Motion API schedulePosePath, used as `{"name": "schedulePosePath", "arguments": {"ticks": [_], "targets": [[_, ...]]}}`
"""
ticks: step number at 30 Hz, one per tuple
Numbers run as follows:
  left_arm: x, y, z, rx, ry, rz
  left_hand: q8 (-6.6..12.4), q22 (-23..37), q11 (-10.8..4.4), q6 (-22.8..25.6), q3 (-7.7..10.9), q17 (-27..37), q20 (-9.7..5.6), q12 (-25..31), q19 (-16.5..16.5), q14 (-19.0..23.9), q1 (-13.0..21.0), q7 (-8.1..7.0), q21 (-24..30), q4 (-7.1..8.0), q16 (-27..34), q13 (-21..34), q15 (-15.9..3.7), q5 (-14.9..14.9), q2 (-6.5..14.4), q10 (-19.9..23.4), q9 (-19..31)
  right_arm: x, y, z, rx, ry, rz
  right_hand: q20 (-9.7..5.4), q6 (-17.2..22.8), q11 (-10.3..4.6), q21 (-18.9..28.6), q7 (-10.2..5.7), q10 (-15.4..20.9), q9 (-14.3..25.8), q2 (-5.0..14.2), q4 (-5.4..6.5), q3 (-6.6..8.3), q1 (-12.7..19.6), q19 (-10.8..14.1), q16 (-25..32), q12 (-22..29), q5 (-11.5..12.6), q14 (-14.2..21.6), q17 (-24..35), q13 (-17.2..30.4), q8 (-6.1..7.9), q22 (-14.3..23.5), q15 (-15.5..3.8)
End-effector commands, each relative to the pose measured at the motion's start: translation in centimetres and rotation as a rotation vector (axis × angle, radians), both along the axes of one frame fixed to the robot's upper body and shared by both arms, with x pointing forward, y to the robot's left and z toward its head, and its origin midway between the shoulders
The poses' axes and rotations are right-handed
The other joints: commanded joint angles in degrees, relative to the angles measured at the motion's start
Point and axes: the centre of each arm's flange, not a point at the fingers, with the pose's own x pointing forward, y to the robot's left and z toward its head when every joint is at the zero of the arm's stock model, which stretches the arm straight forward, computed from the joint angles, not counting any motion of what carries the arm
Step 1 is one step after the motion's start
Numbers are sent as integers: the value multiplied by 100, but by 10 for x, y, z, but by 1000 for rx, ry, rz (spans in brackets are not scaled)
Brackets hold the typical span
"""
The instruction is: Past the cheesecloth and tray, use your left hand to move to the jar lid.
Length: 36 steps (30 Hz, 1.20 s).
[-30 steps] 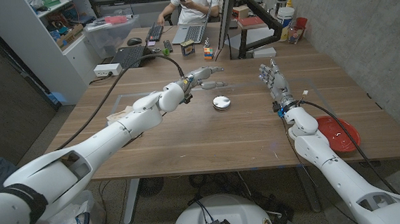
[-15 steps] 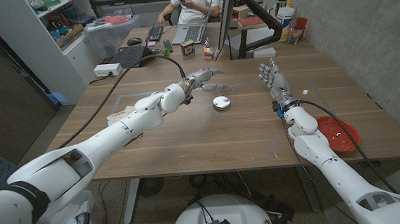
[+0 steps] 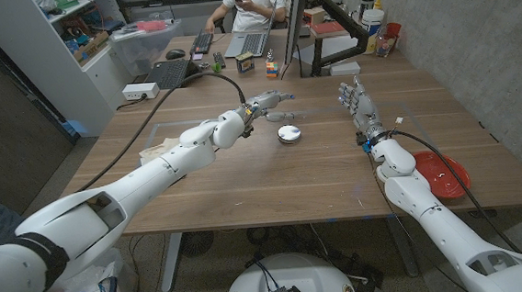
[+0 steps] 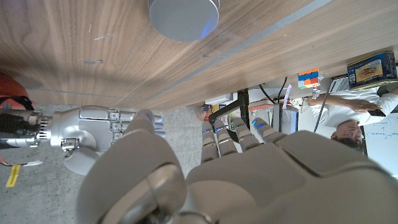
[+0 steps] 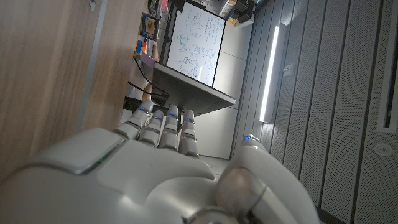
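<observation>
One lid: I see the jar lid (image 3: 289, 134) lying flat on the wooden table (image 3: 245, 184), near the middle toward the far side; from the left wrist it shows as a round grey disc (image 4: 184, 17) on the wood
Lid look: low, round, silvery grey with a smooth top and a short rim; I judge it light and quick to slide if nudged
Left hand: my left hand (image 3: 265, 101) hangs beyond and a little to the left of the lid, apart from it, fingers stretched out and loosely spread, holding nothing
Risk, overshoot: the hand sits past the lid toward the far edge, so I could carry on too far and miss it; my cause would be poor depth reading from the head camera
Risk, nudge: if I drop too steeply the fingertips may strike the rim and skate the lid across the smooth wood
Risk, cable: the black cable (image 3: 210, 76) trailing to the left arm could drag as I swing, pulling my aim off
Right hand: my right hand (image 3: 357, 103) stands upright on the right side, well apart from the lid, fingers extended and apart, nothing in it
Red plate: a red plate (image 3: 447, 174) lies by the right forearm, clear of my path
Cheesecloth and tray: I cannot tell them with any certainty; a pale bundle (image 3: 154, 152) peeks out beside the left arm
Person: someone sits at a desk behind the table (image 3: 256, 4), away from my reach
</observation>
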Motion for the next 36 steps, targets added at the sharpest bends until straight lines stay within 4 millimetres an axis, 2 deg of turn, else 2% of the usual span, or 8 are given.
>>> {"name": "schedulePosePath", "arguments": {"ticks": [1, 21, 36], "targets": [[4, -3, -6, 22, -8, 8, 50, 25, -11, 69, -36, 33, 14, 32, 12, 49, 56, 8, -14, 2, 23, 23, -17, 47, -7, 50, 26, -1, -1, 1, -7, -6, -2, -5, 46, -17, -23, 22, 57, -1, -1, -9, 9, 58, 55, 9, -27, 14, 55, 6, 5, 6, 31, 2], [13, -7, -7, 38, -23, 5, 60, 28, -38, 113, -52, 37, 65, 39, 46, 112, 72, -25, -36, 1, 34, 25, -21, 63, -1, 116, 27, -2, -3, 9, -19, -33, -12, -5, 50, -2, -65, 19, 62, -1, 5, -14, -2, 53, 74, 7, -30, 13, 63, 7, 5, 3, 33, 2], [19, -8, -22, 55, 0, 9, 59, 30, -26, 124, -64, 40, 90, 30, 65, 128, 80, -29, -50, 2, 31, 27, -12, 75, 2, 124, 27, 1, 1, 9, -30, -25, -3, -1, 47, 0, -94, 24, 70, -1, 9, -19, -10, 51, 85, 3, -31, 12, 64, 7, 5, 0, 34, 2]]}}
